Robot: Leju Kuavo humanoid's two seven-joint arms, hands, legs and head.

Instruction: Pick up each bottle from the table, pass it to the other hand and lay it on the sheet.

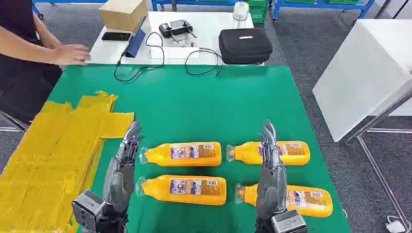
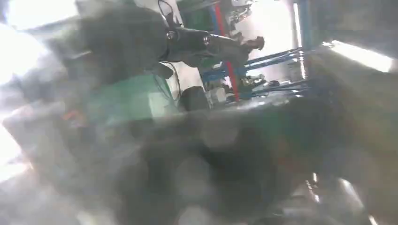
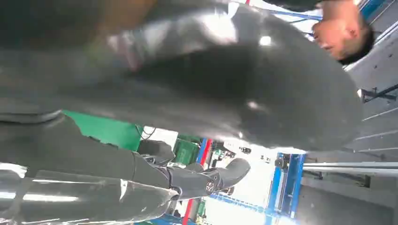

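Observation:
Several orange bottles lie on their sides on the green table (image 1: 194, 107), caps pointing left. The far left bottle (image 1: 182, 153) and near left bottle (image 1: 182, 189) lie between my hands. My left hand (image 1: 124, 165) is beside their caps with its fingers straight and apart, holding nothing. My right hand (image 1: 271, 170) reaches forward over the far right bottle (image 1: 294, 151) and near right bottle (image 1: 313, 201), fingers stretched out, gripping neither. The yellow sheet (image 1: 53, 155) covers the table's left side. The right wrist view has the straight dark fingers (image 3: 197, 180).
A person's hand (image 1: 73, 53) rests at the table's far left corner. Behind the green table a white table carries a black case (image 1: 244, 45), a cardboard box (image 1: 123, 13), a phone and cables. Another white table (image 1: 364, 68) stands to the right.

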